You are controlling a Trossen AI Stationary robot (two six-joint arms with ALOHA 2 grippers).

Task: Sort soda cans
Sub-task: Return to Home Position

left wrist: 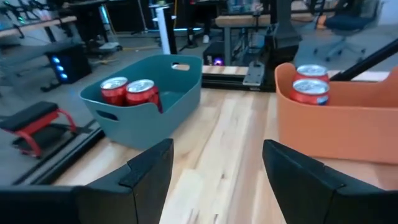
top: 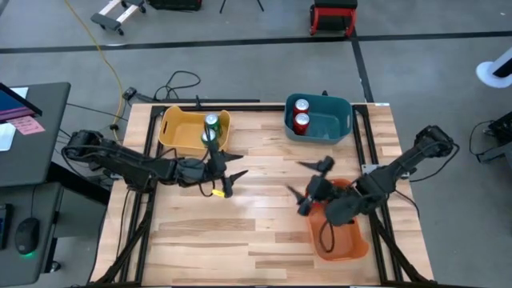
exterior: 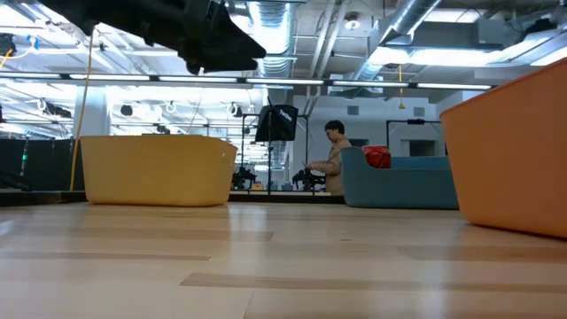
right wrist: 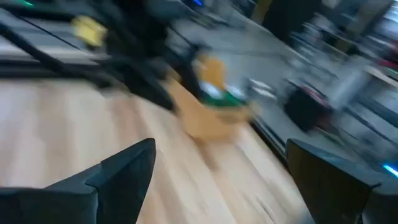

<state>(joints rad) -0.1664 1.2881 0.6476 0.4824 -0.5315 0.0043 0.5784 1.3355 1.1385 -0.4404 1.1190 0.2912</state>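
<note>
My right jaws are hanging wide open, my left jaws part open, both empty. Green cans are standing in the yellow bin beside my left jaws; red cans are sitting in the blue bin and the orange bin, nearer my right jaws.

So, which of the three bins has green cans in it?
The yellow bin, next to the part-open left gripper: green cans stand in it. The teal bin and the orange bin, beside the right gripper, show red cans.
</note>
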